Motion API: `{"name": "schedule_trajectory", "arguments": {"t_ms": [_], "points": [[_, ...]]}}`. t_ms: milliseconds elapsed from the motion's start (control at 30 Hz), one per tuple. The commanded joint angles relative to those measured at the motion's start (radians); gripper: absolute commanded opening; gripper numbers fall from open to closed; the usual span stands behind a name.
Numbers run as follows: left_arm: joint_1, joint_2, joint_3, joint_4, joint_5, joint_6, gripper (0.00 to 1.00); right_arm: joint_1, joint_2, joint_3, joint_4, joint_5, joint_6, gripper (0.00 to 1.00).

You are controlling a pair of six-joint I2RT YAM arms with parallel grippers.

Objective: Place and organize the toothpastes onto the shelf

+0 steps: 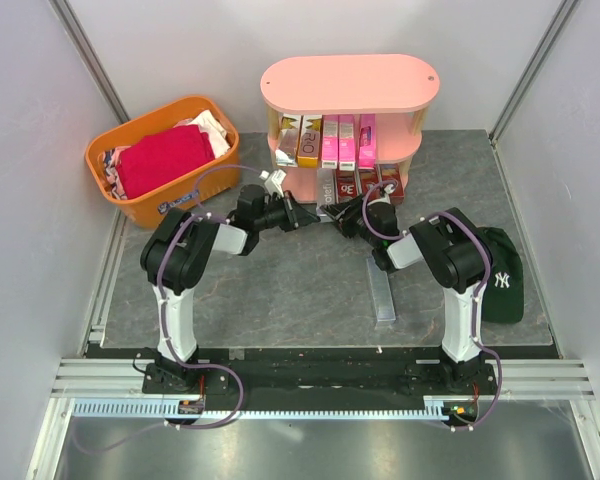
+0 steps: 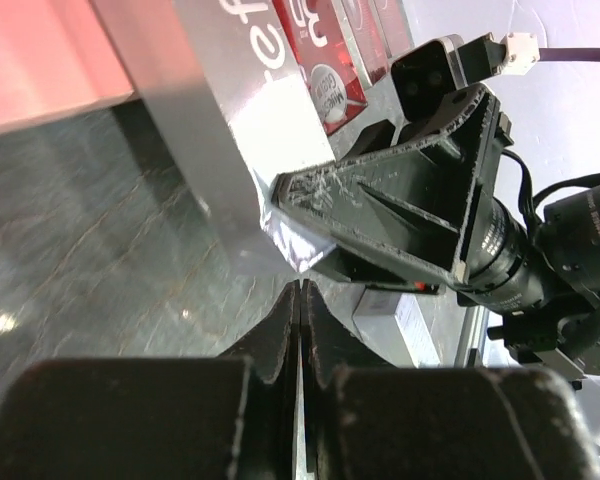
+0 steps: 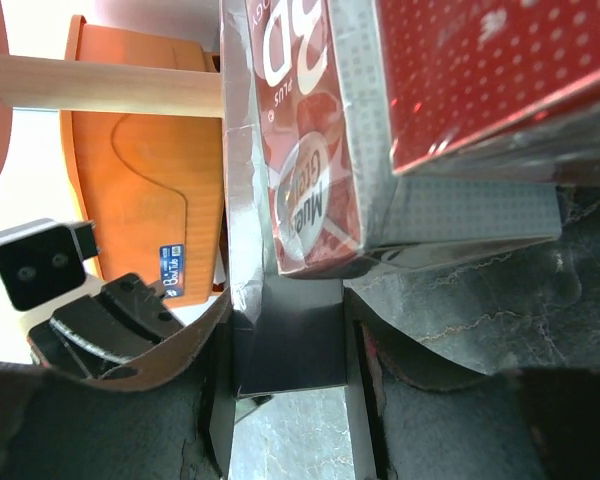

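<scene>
- grey table: shelf at its far edge, toothpastes lining the middle and bottom tiers.
- right gripper clamped on silver carton at the bottom tier; left gripper pressed together, empty.
- loose carton toward the right edge, not yet shelved.

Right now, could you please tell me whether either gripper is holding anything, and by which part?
The right gripper holds a silver-grey toothpaste carton by its near end, pinched between both fingers. The left gripper is shut on nothing.

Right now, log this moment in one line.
left hand: shut, empty | right hand: shut on silver carton | carton: at shelf bottom tier
</scene>
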Motion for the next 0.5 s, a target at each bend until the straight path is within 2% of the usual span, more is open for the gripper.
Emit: {"name": "schedule_trajectory", "arguments": {"t_ms": [0,267,333,467], "points": [[-0.014,0.052,0.057,0.075,0.032,-0.032,0.02,-0.007,0.007,0.036,0.061,-0.004,0.015,0.41],[-0.023,0.101,0.101,0.035,-0.003,-0.026,0.02,-0.01,0.003,0.037,0.051,-0.012,0.021,0.44],[-0.023,0.119,0.107,0.038,-0.014,-0.034,0.02,-0.01,0.003,0.037,0.051,-0.019,0.023,0.47],[-0.023,0.147,0.113,0.059,-0.032,-0.06,0.02,-0.012,0.004,0.039,0.052,-0.024,0.026,0.62]]}}
